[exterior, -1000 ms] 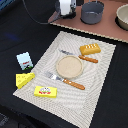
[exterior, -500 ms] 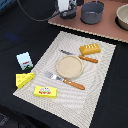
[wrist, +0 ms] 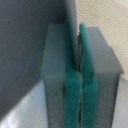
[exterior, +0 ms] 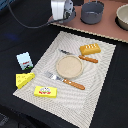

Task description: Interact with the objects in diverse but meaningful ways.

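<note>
Woven placemat (exterior: 95,95): unmoved over the last second, as is everything on it. Dark grey pan (exterior: 92,11) sits on the brown surface beyond the mat, just beside the gripper (exterior: 62,10). Bread loaf (exterior: 90,49) lies at the mat's far edge. Off the mat at the exterior view's left: milk carton (exterior: 24,60) and cheese wedge (exterior: 24,80). Flat yellow box (exterior: 45,91) rests on the near corner. Wrist view: teal pads (wrist: 87,80) are pressed together, with a thin grey strip possibly between them; it is unidentifiable. Judgement: the arm is moving and may be carrying something thin.
</note>
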You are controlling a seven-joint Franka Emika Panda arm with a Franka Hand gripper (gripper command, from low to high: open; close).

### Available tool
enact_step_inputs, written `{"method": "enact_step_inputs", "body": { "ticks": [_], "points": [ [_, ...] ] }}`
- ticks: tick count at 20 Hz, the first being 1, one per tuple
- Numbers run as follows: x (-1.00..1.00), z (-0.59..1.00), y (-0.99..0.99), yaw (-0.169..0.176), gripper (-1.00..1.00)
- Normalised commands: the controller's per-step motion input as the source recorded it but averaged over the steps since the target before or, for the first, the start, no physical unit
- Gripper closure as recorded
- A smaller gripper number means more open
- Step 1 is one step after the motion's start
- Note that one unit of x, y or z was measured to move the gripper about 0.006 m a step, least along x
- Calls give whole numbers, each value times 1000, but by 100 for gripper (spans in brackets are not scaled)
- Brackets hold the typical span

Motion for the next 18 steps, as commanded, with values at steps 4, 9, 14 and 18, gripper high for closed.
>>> {"method": "enact_step_inputs", "body": {
  "ticks": [4, 9, 14, 18],
  "points": [
    [140, 42, -626, 0, 100],
    [70, 2, -496, 0, 100],
    [0, -55, -418, 0, 100],
    [-80, -72, -376, 0, 100]
  ]
}}
